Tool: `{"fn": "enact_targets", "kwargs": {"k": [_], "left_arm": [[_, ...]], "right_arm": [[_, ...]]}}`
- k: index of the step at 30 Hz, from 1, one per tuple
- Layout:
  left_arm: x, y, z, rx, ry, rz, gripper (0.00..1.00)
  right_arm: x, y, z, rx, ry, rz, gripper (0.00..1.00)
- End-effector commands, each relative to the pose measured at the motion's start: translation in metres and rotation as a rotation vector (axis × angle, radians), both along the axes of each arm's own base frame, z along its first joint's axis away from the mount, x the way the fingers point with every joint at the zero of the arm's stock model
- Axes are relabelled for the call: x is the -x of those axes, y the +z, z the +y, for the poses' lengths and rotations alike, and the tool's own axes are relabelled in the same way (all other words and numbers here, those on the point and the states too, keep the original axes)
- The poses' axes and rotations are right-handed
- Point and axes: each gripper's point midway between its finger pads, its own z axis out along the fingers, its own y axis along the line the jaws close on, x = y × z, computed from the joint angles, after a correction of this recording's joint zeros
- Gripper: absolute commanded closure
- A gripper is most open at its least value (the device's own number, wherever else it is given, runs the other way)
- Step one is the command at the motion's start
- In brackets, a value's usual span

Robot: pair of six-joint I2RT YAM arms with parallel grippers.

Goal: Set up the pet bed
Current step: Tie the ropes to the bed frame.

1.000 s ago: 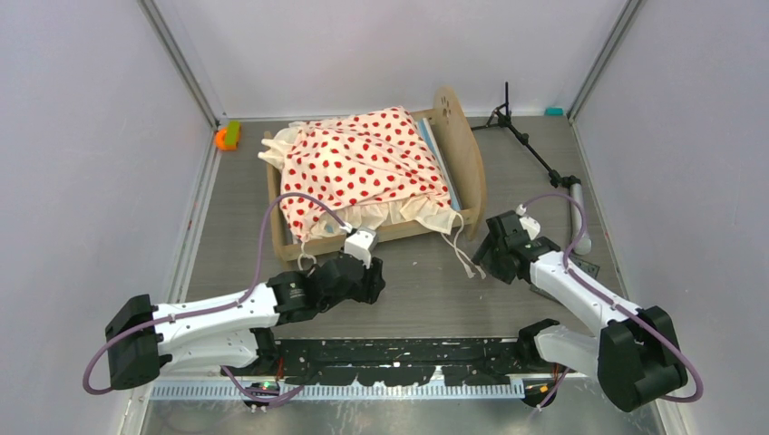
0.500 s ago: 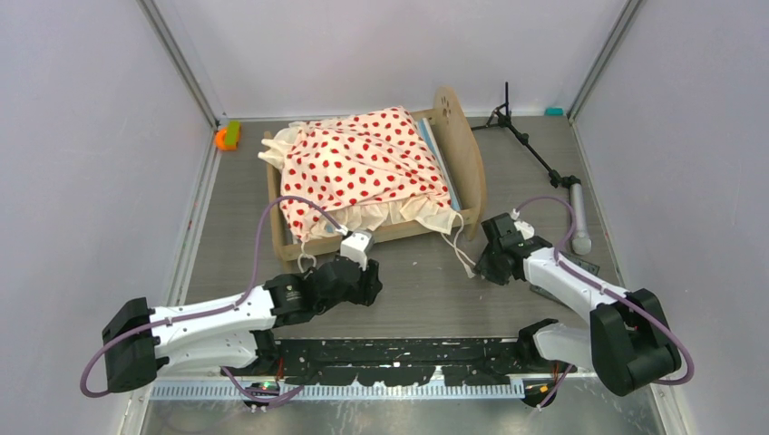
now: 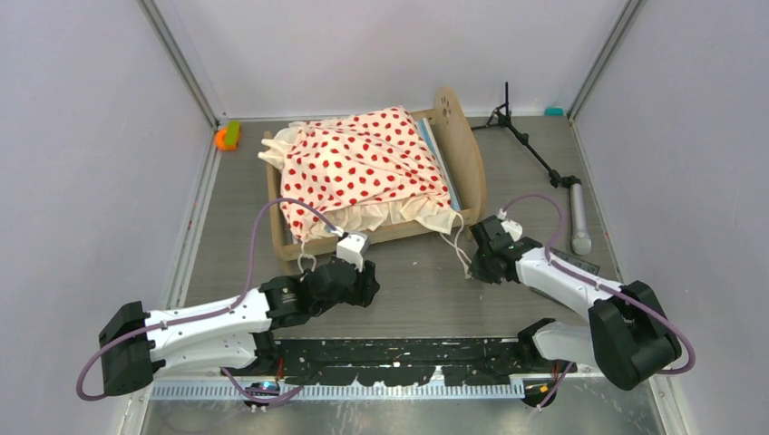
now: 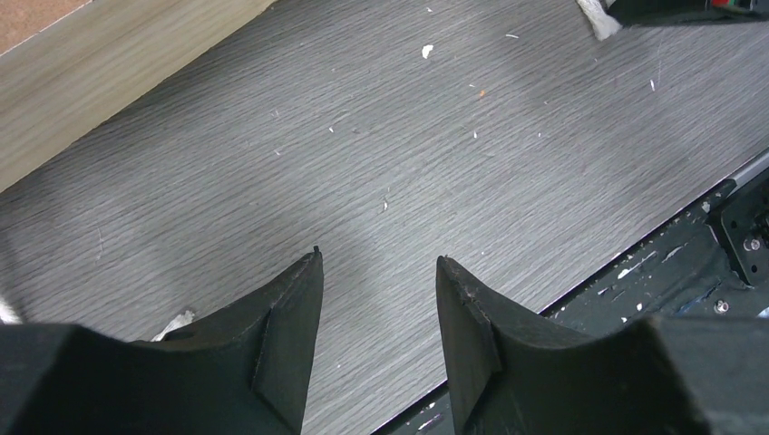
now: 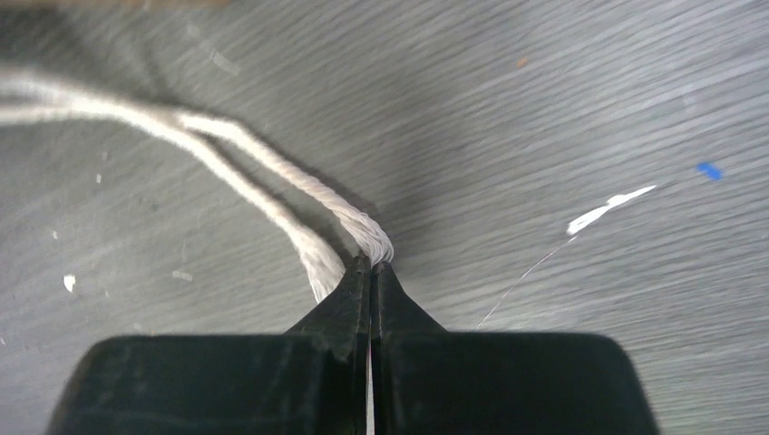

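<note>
one pet bed [image 3: 467, 163] sits centre-back, polka-dot bedding [image 3: 363, 168] heaped crooked on it (not smoothed yet), tie cords [image 5: 272, 168] trailing off its near corner. right gripper [image 5: 372, 267] is pinched closed on their ends; left gripper [image 4: 379, 263] hovers half-open, holding nothing. spreading likely remains.

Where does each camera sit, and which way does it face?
Top: above and behind the arms, looking down on the table and pet bed; both arms show.
Left wrist: on the left arm, looking past the open left gripper at table and the bed's wooden edge.
Right wrist: on the right arm, looking past the shut right gripper at two white strings.
Shared: top and right wrist both show those strings.
</note>
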Motion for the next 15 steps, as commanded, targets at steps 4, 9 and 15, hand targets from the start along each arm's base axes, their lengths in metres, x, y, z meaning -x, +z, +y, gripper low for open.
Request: {"fn": "enact_targets", "kwargs": {"k": [4, 9, 15], "left_arm": [[-0.005, 0.009, 0.002, 0.027, 0.032, -0.026, 0.49], [-0.005, 0.006, 0.004, 0.019, 0.031, -0.023, 0.49], [-0.004, 0.002, 0.003, 0.006, 0.029, -0.012, 0.49]], "right_arm": [[0.036, -0.005, 0.019, -0.009, 0.03, 0.039, 1.0], [0.055, -0.003, 0.035, -0.062, 0.068, 0.041, 1.0], [0.075, 0.007, 0.048, -0.097, 0.107, 0.036, 1.0]]}}
